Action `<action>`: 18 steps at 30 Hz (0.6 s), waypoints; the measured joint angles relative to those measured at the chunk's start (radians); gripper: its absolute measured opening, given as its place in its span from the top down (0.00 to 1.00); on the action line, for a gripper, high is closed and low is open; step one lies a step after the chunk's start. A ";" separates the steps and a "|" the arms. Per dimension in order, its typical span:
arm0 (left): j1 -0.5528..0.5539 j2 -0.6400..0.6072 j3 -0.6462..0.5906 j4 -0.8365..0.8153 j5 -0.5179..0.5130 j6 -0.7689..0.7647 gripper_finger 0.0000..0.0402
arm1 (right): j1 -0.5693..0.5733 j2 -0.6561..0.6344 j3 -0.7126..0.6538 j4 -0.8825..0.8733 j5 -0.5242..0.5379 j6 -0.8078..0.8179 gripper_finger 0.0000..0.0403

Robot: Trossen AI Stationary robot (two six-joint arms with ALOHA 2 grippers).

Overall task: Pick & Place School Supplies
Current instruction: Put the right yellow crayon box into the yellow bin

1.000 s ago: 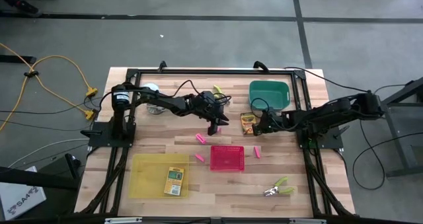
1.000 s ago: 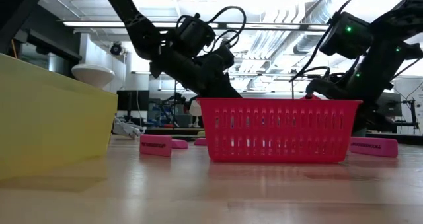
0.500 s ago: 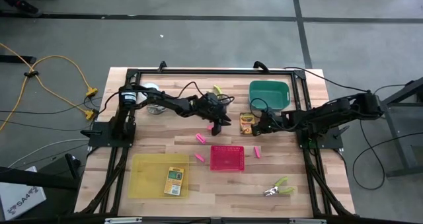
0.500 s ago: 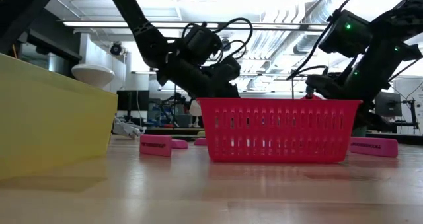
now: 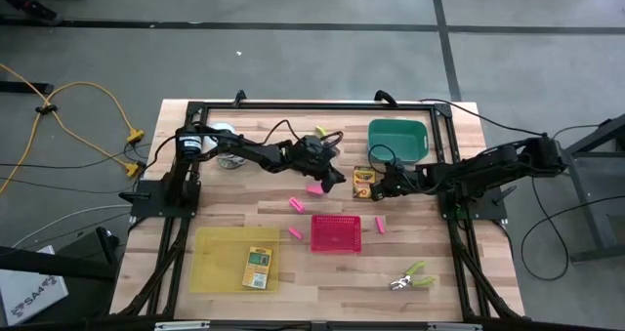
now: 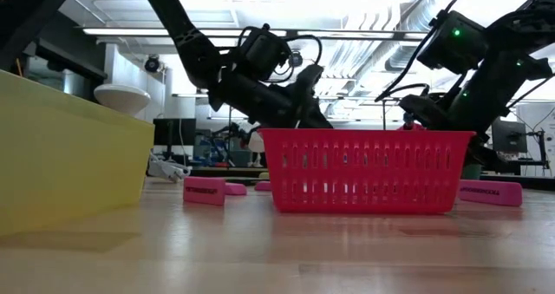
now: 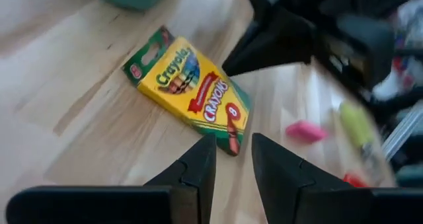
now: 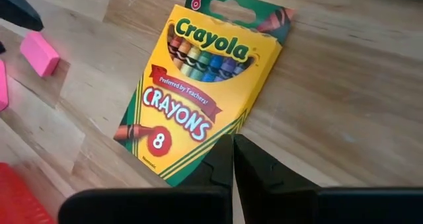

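A yellow-and-green crayon box (image 5: 364,182) lies flat on the table between my two grippers. My left gripper (image 7: 232,143) hovers at its left end, open, with nothing between the fingers; the box's near corner (image 7: 230,141) lies just beyond the tips. My right gripper (image 8: 232,142) is shut, its tips at the box's right long edge. Pink erasers (image 5: 314,187) (image 5: 296,205) (image 5: 380,224) lie on the wood. Green-handled scissors (image 5: 412,275) lie near the front right. A yellow item with a dark panel rests in the yellow tray (image 5: 217,261). My right gripper's shut fingertips stand at the crayon box's long edge (image 8: 223,133), slanting down from the table's right side. Whether they touch the box I cannot tell. The box lies flat on the table.
A pink basket (image 5: 335,232) stands in front of the crayon box. A green tray (image 5: 397,139) sits at the back right. Another lime-green tool (image 5: 320,133) and a white round object (image 5: 223,136) with cable lie at the back. A dark frame rims the table.
My left gripper has rolled about its own axis and shifted a little toward the crayon box. A pink eraser that it covered a second ago now shows on the table beside it. The crayon box and my right gripper have stayed where they were.
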 joint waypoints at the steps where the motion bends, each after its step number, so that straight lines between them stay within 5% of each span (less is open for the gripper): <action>1: 0.001 0.000 0.000 -0.002 -0.007 -0.052 0.77 | 0.000 0.000 0.000 -0.001 0.000 -0.002 1.00; 11: 0.039 0.001 0.000 -0.004 -0.024 -0.377 0.77 | 0.000 -0.001 0.000 -0.031 0.000 -0.025 1.00; 18: 0.043 0.032 0.011 0.025 0.066 -0.543 0.77 | 0.000 -0.001 0.000 -0.037 0.003 -0.039 1.00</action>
